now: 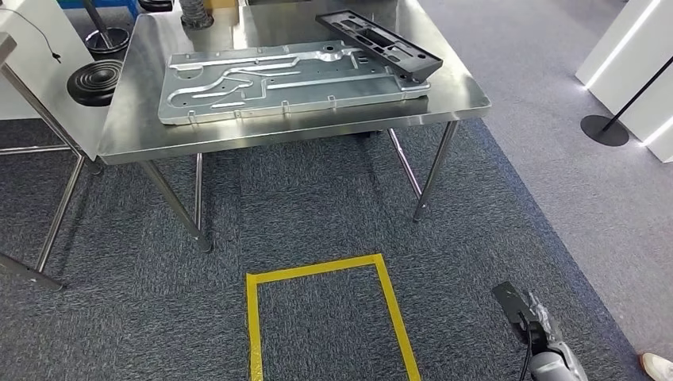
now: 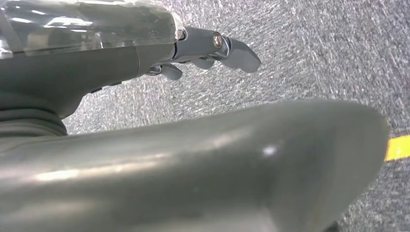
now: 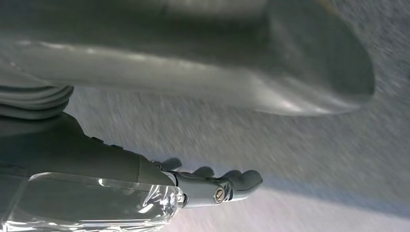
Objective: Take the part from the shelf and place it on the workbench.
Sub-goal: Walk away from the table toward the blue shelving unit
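Note:
A long black part [image 1: 379, 41] lies at the far right of the steel workbench [image 1: 135, 135], its near end resting on a large silver stamped plate [image 1: 294, 79]. My right hand [image 1: 540, 333] hangs low at my side over the carpet, far from the bench. In the right wrist view the right hand [image 3: 193, 186] has its fingers [image 3: 244, 180] stretched out with nothing in them. My left hand [image 2: 145, 53] also hangs over the carpet, and its fingers [image 2: 237, 50] hold nothing.
A yellow tape rectangle [image 1: 325, 317] marks the carpet in front of the bench. Black round bases [image 1: 95, 79] and another steel frame [image 1: 48, 119] stand to the left. A black stand base [image 1: 605, 129] sits at right, and a person's shoe [image 1: 657, 365] at the bottom right corner.

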You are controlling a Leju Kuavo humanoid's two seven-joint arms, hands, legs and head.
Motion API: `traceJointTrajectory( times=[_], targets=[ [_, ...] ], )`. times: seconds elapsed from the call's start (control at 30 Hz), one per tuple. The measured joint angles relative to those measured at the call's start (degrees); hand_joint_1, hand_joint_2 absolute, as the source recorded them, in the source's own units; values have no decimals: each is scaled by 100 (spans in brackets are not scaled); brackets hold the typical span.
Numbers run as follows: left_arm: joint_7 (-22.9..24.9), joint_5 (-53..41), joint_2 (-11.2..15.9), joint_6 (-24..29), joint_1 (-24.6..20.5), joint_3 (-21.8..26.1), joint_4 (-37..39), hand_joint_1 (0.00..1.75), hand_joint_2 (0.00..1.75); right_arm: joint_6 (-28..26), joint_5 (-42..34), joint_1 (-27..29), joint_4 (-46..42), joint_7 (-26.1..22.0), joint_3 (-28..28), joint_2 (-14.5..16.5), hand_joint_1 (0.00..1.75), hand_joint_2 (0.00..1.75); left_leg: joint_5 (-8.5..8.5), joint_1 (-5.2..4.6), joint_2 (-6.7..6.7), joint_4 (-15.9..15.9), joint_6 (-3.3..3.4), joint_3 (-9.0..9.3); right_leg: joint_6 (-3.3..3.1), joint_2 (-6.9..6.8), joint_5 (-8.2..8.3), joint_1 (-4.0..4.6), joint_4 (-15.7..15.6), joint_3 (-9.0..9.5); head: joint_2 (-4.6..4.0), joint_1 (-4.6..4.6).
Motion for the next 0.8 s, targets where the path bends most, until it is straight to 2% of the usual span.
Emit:
traceJointTrajectory(
  times=[0.03, 0.07, 0.17, 0.2, 0.23, 0.27, 0.33, 0.37, 0.4, 0.5, 0.53, 0.57, 0.6, 0.67, 0.7, 0.73, 0.77, 0.8],
  targets=[
    [6, -5, -1, 0, 1, 0, 0, 0, 0, 27, -43, 59, 20, 6, -50, 62, 0, 0, -69, 2, -1, 62, -37, -31, -42, -3, 43, -11, -27, -12, 0, 0],
    [13, -8, -1, 0, 0, 0, 0, 0, 0, 63, -85, 113, 40, 14, -102, 134, 0, 0, -221, 4, -2, 232, -67, -98, -82, -6, 86, -25, -54, -34, -1, 0],
    [31, -12, 1, 0, 2, 0, 0, 0, 0, 198, -194, 288, 112, 63, -264, 380, 0, 0, -907, 12, -3, 1275, -127, -450, -137, -6, 173, -22, -38, -161, -1, 0],
    [33, -13, 1, 0, 5, 0, 0, 0, 0, 239, -225, 353, 140, 82, -313, 465, 0, 0, -1020, 13, -3, 1523, -139, -504, -138, -5, 197, -18, -15, -214, -1, 0],
    [34, -13, 1, 1, 8, 0, 0, 0, 0, 265, -251, 417, 166, 100, -358, 547, 0, 0, -1023, 13, -2, 1562, -145, -455, -133, -2, 217, -17, 12, -267, -1, 0],
    [35, -15, 2, 3, 8, 0, 0, 0, 0, 282, -269, 475, 191, 117, -400, 627, 0, 0, -926, 13, -2, 1362, -144, -288, -125, 2, 233, -17, 47, -318, -1, 0],
    [35, -26, 7, 10, -5, -1, 0, 0, 0, 289, -287, 568, 229, 154, -472, 758, 0, 0, -676, 12, -8, 570, -115, 216, -99, 10, 251, -12, 136, -416, -1, 0],
    [35, -34, 9, 16, -14, -1, 0, 0, 0, 299, -298, 605, 244, 169, -506, 815, 0, 0, -599, 8, -14, 250, -78, 393, -78, 13, 260, -3, 179, -457, -1, 0],
    [36, -42, 11, 21, -19, -2, 0, 0, 0, 314, -315, 637, 256, 183, -540, 863, 0, 0, -569, 1, -19, 66, -38, 482, -50, 15, 273, 6, 210, -488, -1, 0],
    [45, -58, 12, 27, -14, -2, 0, 0, 0, 372, -381, 749, 290, 222, -638, 966, 0, 0, -499, -14, -14, 12, 86, 455, 58, 25, 324, 0, 228, -522, 0, 0],
    [54, -62, 13, 27, -16, -2, 0, 0, 0, 385, -393, 792, 300, 239, -669, 991, 0, 0, -455, -7, -7, -2, 129, 437, 93, 34, 267, -10, 273, -547, 0, 0],
    [65, -66, 14, 27, -22, -2, 0, 0, 0, 397, -399, 829, 310, 261, -697, 1014, 0, 0, -405, 5, 2, -18, 171, 407, 127, 44, 123, -21, 412, -603, 0, 0],
    [75, -69, 14, 26, -27, -2, 0, 0, 0, 411, -401, 859, 319, 281, -722, 1034, 0, 0, -358, 13, 11, -28, 200, 368, 156, 53, -101, -36, 659, -693, 0, 0],
    [89, -73, 13, 24, -25, -2, 0, 0, 0, 447, -403, 903, 337, 326, -762, 1084, 0, 0, -285, 6, 24, -22, 221, 266, 205, 57, -599, -58, 1381, -924, -1, 0],
    [91, -73, 12, 25, -21, -2, 0, 0, 0, 462, -403, 929, 345, 344, -775, 1112, 0, 0, -251, 1, 31, -14, 217, 211, 219, 56, -742, -67, 1681, -993, -1, 0],
    [94, -72, 12, 25, -20, -2, 0, 0, 0, 472, -404, 955, 355, 362, -784, 1143, 0, 0, -219, -1, 36, -3, 213, 156, 224, 56, -777, -73, 1816, -977, -1, 0],
    [97, -72, 12, 26, -20, -2, 0, 0, 0, 474, -404, 979, 362, 380, -788, 1167, 0, 0, -191, -4, 38, 9, 205, 106, 217, 56, -704, -75, 1711, -845, -1, 0],
    [99, -72, 11, 28, -21, -2, 0, 0, 0, 476, -403, 997, 369, 400, -791, 1190, 0, 0, -162, -7, 38, 22, 194, 60, 197, 56, -563, -74, 1381, -592, -1, 0]
  ],
)
